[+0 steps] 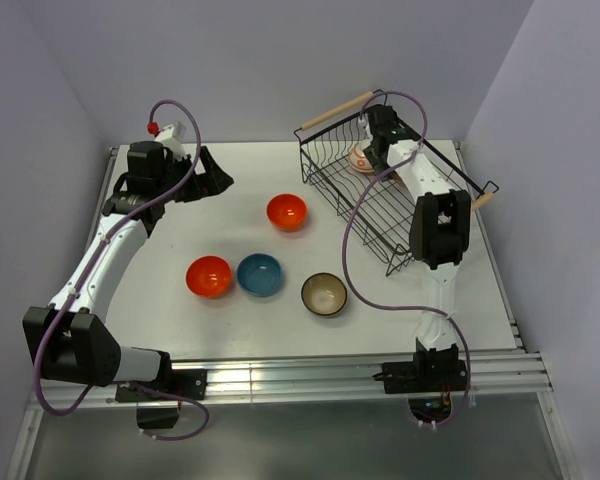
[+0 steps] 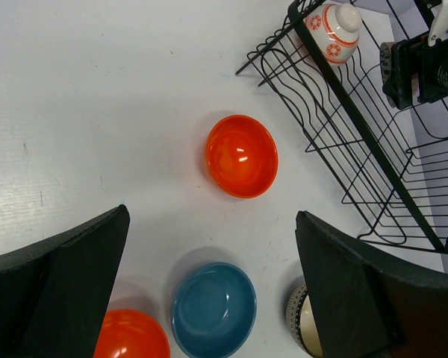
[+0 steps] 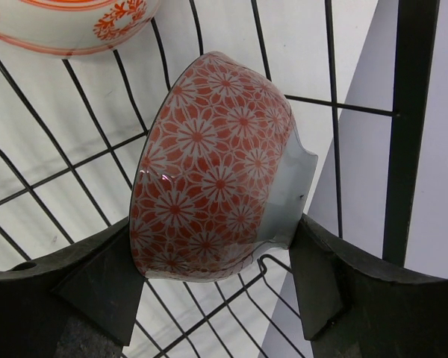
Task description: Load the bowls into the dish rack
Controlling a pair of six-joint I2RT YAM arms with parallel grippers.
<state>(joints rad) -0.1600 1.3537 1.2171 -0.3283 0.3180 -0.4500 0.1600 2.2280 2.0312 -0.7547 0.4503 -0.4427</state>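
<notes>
Right pincer [image 3: 213, 253]: clenched on the red floral bowl [image 3: 216, 171], held on edge inside the dish rack [image 1: 375, 210], low over the wire floor
Left pincer [image 2: 211, 239]: released and empty, hanging over the worktop [image 1: 240, 235] above the loose bowls
Slip risk: the glazed floral bowl is caught only low on its wall; if the fingers part before it leans on a wire, I judge it could roll or flop flat
Knock risk: the white bowl with orange rings [image 3: 67, 22] sits just beside it in the rack; a careless tilt or pull-out could clip it, ceramic on ceramic
Snag risk: wires cross close around the fingers, so leaving at a slant could hook one and drag the rack
Bowls, total: six
On the worktop: four, namely one plain orange bowl [image 1: 287, 211] nearest the rack, a second orange bowl [image 1: 209, 276], the blue bowl [image 1: 259, 274] and the dark bowl with beige inside [image 1: 324, 294]
In the rack: two, the ringed one at rest and the floral one in the grasp
Dish racks: one, with two wooden handles [image 1: 335, 108]
Arms: two
</notes>
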